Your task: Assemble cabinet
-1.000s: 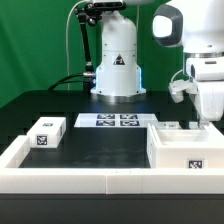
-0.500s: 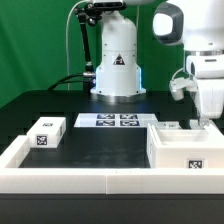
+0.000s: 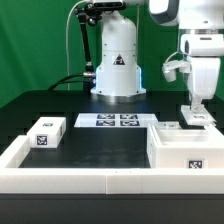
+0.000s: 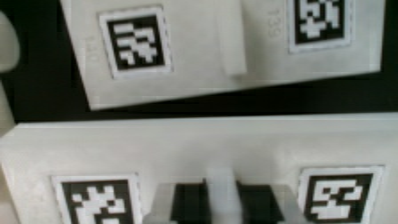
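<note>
- The surface (image 3: 100,148) is dark, almost black and matte. A low white rim (image 3: 90,183) runs along its front and side edges.
- The cabinet body (image 3: 185,152), a white box bearing a square tag, stands on the surface at the exterior view's right, against the rim's front corner.
- A smaller white part sits just behind the cabinet body, touching it or nearly so.
- The hand (image 3: 196,112) hangs pointing straight down, holding another white part up off the surface behind the cabinet body.
- In the wrist view the hand (image 4: 210,202) shows its two dark fingers (image 4: 185,204) drawn almost together, so it is closed. Something thin and white is pinched between them.
- Under the fingers lies a broad white part (image 4: 125,150) with two tags. Past it lies one white panel with two tags and a raised ridge between them.
- A small white block (image 3: 46,133) with tags on its top and front sits well apart from the cabinet body, toward the exterior view's left and near the rim.
- The marker board (image 3: 112,121) lies flat behind the cabinet body, toward the exterior view's left.
- The arm's white base (image 3: 116,65) rises behind the marker board, farther back than the cabinet body. A black cable (image 3: 72,55) loops beside it.
- A green backdrop (image 3: 35,40) closes off the room behind everything.
</note>
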Controlling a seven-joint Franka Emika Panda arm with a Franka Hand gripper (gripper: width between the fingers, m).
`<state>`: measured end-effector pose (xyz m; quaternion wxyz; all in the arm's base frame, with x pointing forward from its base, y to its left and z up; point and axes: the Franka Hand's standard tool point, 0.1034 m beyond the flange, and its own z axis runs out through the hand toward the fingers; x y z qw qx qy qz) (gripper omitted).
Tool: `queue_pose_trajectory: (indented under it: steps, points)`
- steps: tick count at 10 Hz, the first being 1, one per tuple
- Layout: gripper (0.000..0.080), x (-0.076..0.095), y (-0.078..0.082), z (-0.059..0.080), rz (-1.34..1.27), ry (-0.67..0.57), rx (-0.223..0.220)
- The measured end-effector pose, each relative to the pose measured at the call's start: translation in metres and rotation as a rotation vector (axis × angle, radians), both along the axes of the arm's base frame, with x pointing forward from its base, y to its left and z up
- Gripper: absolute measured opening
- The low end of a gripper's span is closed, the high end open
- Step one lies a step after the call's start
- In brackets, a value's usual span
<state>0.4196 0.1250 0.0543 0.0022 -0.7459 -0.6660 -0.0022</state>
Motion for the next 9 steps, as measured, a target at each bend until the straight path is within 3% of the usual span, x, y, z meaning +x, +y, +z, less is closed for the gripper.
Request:
queue_pose_trajectory:
  steps: [1,4,9]
  points:
    - [0.0070,0.003,-0.007,0.000,-0.001,-0.002,0.000]
    - [0.0070,0.003,-0.008,0.000,-0.008,0.000,0.000]
    - [0.0070,0.029,-0.006,0.006,-0.018,-0.015,0.001]
